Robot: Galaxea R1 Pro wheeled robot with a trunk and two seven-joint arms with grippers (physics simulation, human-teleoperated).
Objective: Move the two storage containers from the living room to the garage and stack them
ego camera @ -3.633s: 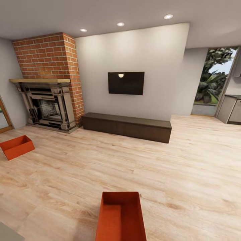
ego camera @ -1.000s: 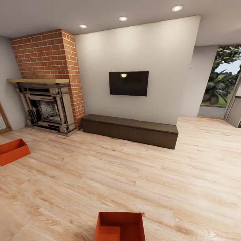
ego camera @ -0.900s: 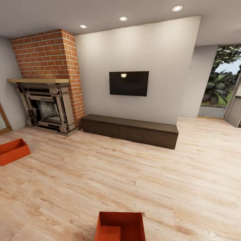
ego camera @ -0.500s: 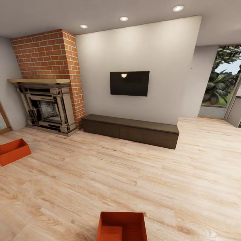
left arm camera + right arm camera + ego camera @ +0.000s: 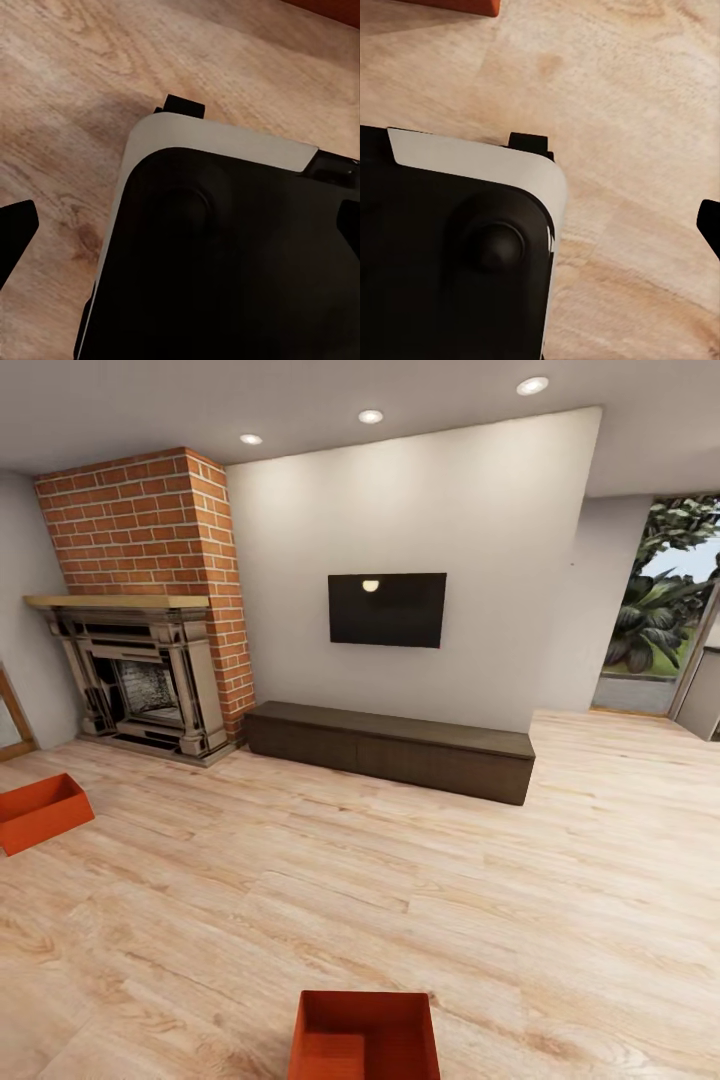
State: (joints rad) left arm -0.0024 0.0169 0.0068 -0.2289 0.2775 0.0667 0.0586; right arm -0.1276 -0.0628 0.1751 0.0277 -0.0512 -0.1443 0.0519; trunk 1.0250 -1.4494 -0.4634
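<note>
Two red-orange open-top storage containers stand on the living room's light wood floor. One container (image 5: 365,1036) is right in front of me at the picture's lower edge, and the other container (image 5: 42,812) lies far left. A corner of a container (image 5: 450,6) shows in the right wrist view. My left gripper (image 5: 180,229) hangs open over my black base, its dark fingertips (image 5: 15,234) far apart with nothing between them. My right gripper (image 5: 540,225) also hangs over the base, with one fingertip (image 5: 711,221) out at the picture's edge, so it is open and holds nothing.
A brick fireplace (image 5: 145,680) stands at the back left. A long dark low cabinet (image 5: 390,750) runs under a wall TV (image 5: 387,610). A glass opening to greenery (image 5: 660,610) is at the far right. My white-rimmed black base (image 5: 225,255) sits below both wrists.
Since 3.6 s ago the whole picture has shifted, so the camera has moved and the near container sits lower in frame. Over the last second almost nothing differs.
</note>
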